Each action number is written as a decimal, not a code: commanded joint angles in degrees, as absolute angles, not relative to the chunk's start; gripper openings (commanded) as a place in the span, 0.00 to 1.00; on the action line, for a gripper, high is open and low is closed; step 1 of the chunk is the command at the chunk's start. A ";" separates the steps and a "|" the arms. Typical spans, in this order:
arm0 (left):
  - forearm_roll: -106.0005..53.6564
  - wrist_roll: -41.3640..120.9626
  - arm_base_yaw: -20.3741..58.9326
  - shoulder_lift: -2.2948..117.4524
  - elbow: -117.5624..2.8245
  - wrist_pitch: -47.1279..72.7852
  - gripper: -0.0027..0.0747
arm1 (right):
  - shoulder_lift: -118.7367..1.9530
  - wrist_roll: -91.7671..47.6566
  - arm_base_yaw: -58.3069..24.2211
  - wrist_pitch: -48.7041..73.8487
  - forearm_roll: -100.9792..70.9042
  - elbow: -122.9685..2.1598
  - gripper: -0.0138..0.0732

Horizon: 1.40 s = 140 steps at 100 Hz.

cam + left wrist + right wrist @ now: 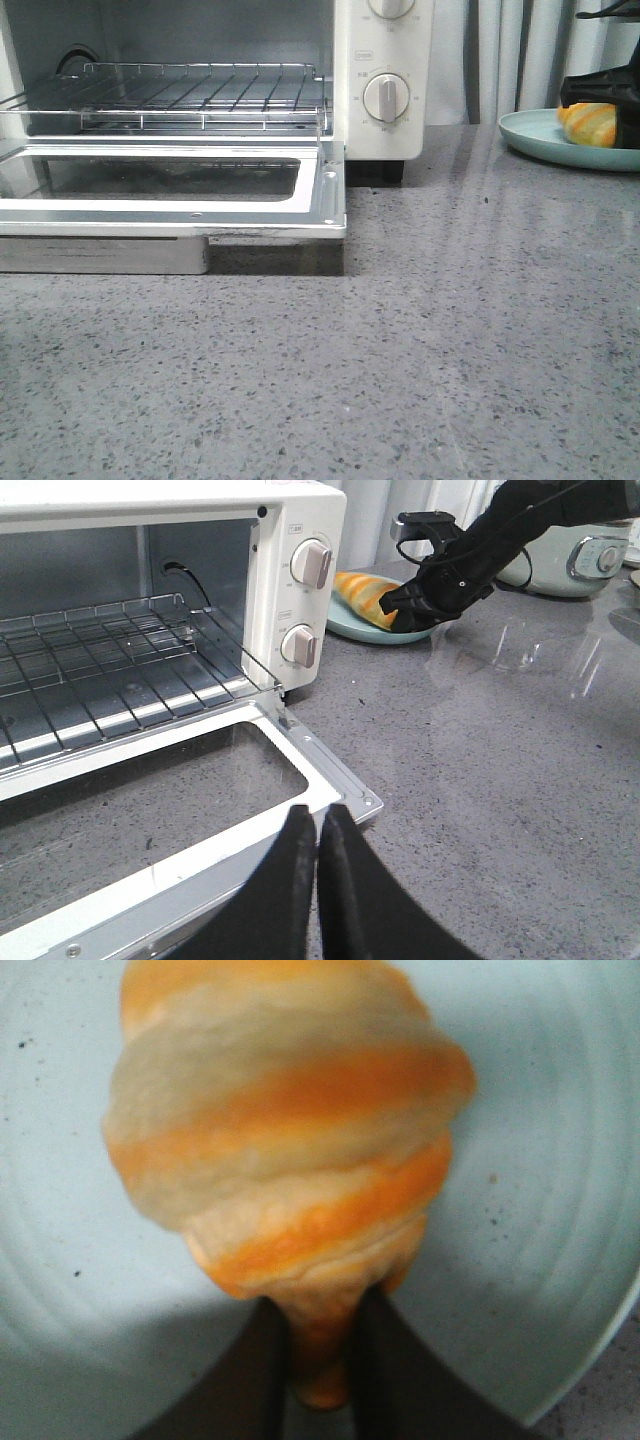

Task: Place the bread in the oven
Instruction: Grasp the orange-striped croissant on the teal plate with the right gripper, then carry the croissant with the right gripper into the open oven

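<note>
The bread (590,124), golden-orange with cream stripes, lies on a pale blue plate (530,135) at the far right. My right gripper (320,1305) is shut on its tapered end, with one black finger pressed against each side of the bread (290,1150). The left wrist view shows that gripper (405,610) at the bread (365,593) on the plate (345,628). The cream-white oven (385,60) stands at the left, its glass door (170,190) folded down flat and its wire rack (190,90) bare. My left gripper (318,815) is shut and empty, held back in front of the oven.
A pale green rice cooker (575,555) stands behind the plate at the back right. A curtain (520,50) hangs behind the counter. Grey speckled countertop (450,350) stretches between the oven door and the plate.
</note>
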<state>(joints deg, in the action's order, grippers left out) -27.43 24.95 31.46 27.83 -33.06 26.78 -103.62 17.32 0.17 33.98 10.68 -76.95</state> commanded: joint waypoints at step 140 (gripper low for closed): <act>-29.43 24.85 31.78 28.06 -34.58 22.65 0.01 | -98.99 16.97 -45.12 15.93 18.58 -86.90 0.08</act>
